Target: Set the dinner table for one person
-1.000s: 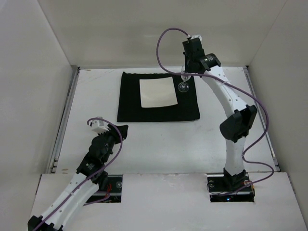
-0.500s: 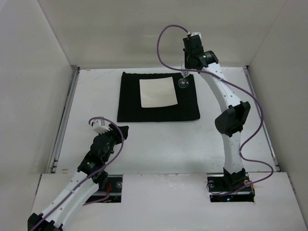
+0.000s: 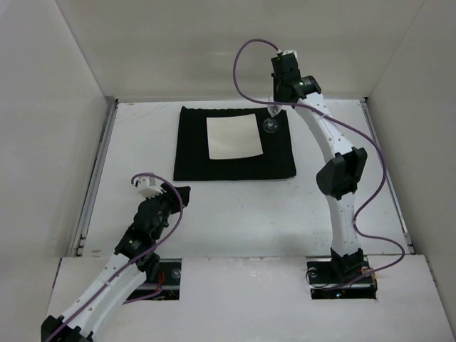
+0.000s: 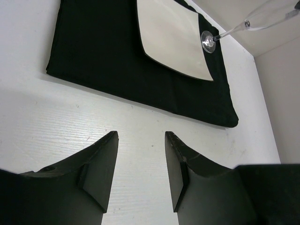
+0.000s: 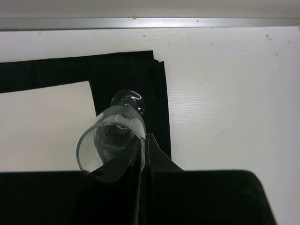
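The dinner table (image 3: pixel 235 214) is a wide white tabletop. A black placemat (image 3: pixel 235 160) lies at its far middle with a square white plate (image 3: pixel 233 137) on it. My right gripper (image 3: pixel 278 103) is shut on the rim of a clear wine glass (image 3: pixel 271 123). The glass foot (image 5: pixel 127 101) is over the mat's bare right strip, beside the plate (image 5: pixel 47 122). I cannot tell if the foot touches the mat. In the left wrist view the glass (image 4: pixel 220 33) leans to the right. My left gripper (image 3: pixel 182 194) is open and empty, low over bare table.
Thin metal rails run along the table's left side (image 3: pixel 96 178), right side (image 3: pixel 388 178) and far edge (image 5: pixel 150 22). White walls stand close on three sides. The arm bases sit at the near edge.
My right arm has stretched a little further out, carrying the glass slightly toward the far edge of the mat. The left arm has hardly moved.
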You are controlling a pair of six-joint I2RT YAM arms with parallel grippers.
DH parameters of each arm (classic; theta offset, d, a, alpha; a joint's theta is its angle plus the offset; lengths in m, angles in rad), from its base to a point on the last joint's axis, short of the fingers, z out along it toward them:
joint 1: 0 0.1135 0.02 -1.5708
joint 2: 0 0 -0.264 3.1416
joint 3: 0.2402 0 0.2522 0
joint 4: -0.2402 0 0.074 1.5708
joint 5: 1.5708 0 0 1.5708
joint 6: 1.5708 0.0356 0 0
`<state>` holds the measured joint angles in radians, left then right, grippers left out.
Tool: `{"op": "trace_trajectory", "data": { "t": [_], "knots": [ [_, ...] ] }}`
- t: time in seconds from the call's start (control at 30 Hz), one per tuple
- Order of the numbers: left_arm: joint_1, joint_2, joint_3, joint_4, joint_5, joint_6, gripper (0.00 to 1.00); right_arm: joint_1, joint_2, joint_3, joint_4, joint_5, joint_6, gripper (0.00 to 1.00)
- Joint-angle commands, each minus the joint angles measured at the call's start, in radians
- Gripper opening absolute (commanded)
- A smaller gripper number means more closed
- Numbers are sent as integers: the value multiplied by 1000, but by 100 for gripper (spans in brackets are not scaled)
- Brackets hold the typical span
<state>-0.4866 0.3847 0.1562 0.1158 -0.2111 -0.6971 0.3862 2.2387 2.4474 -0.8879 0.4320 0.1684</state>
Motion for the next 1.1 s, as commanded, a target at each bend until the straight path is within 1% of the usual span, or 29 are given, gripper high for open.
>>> {"op": "trace_trajectory", "data": {
  "t": [0.0, 0.07, 0.2, 0.27, 0.6, 0.83, 1.07],
  "knots": [
    [6, 5, 8, 39, -7, 2, 42, -8, 18, 51, 64, -4, -3, 8],
    [7, 9, 6, 42, -7, 2, 42, -8, 25, 50, 64, -4, -1, 13],
    [7, 14, 6, 47, -7, 2, 42, -5, 21, 50, 78, -3, 5, 33],
    [7, 8, 6, 44, -7, 2, 42, -4, 10, 50, 93, -4, 6, 37],
    [10, -4, 5, 36, -10, 2, 42, -4, -37, 50, 110, 1, 11, 47],
    [10, -7, 13, 19, -23, 2, 42, -4, -105, 50, 139, 8, 19, 56],
    [-8, -4, 32, -13, -65, 10, 42, -4, -194, 36, 158, 1, 19, 59]
  ]
}}
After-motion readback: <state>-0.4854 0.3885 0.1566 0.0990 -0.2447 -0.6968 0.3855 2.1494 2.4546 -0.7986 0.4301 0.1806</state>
